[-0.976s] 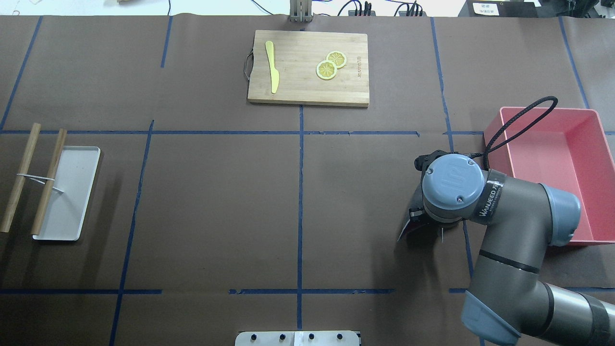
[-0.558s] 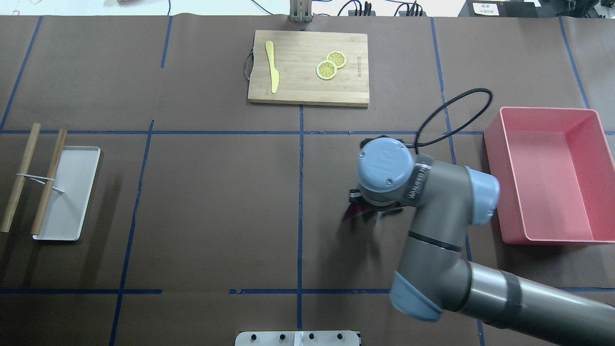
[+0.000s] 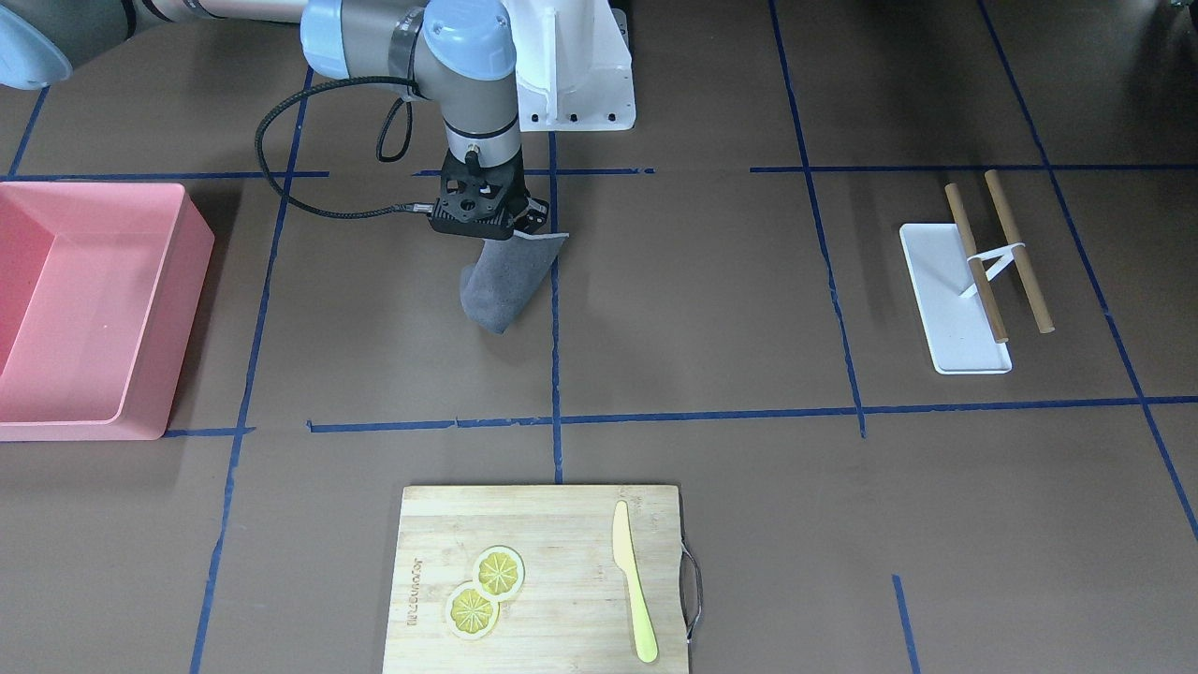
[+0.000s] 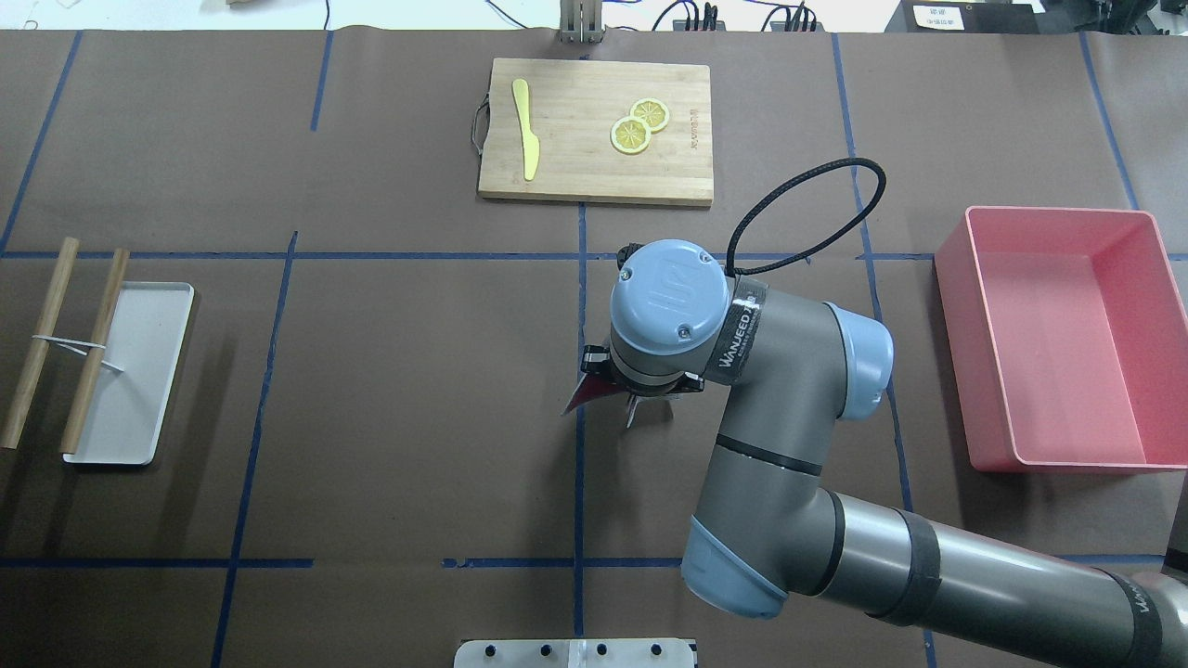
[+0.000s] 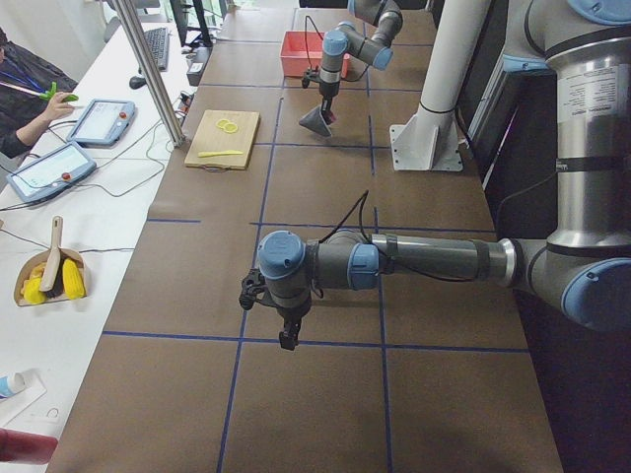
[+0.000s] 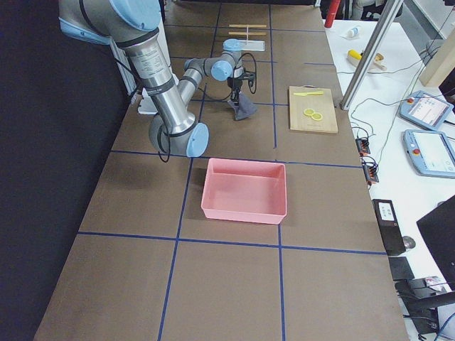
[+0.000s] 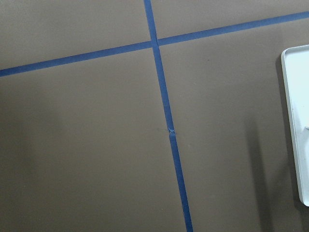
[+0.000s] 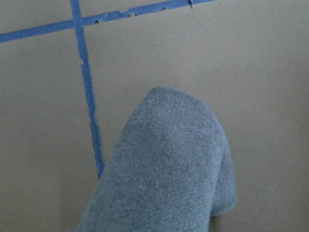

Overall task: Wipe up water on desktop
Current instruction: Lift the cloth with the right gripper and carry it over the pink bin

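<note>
My right tool [image 3: 499, 229] tight on the grey cloth [image 3: 505, 281] over the worktop [image 3: 711, 309]; my left tool [image 5: 287, 333], grip unclear.

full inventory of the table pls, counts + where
desktop: 1, brown, blue tape grid, under everything
grey cloth: 1, grey, hanging from right gripper, mid-table
bin: 1, pink, robot's right
cutting board: 1, bamboo, far edge, centre
knife: 1, yellow, on cutting board
lemon slices: 2, yellow, overlapping, on cutting board
tray: 1, white, robot's left
sticks: 2, tan, joined by white band, at tray's outer edge
right gripper: 1, black, shut on grey cloth
left gripper: 1, black, over desktop; open or shut unclear
</note>
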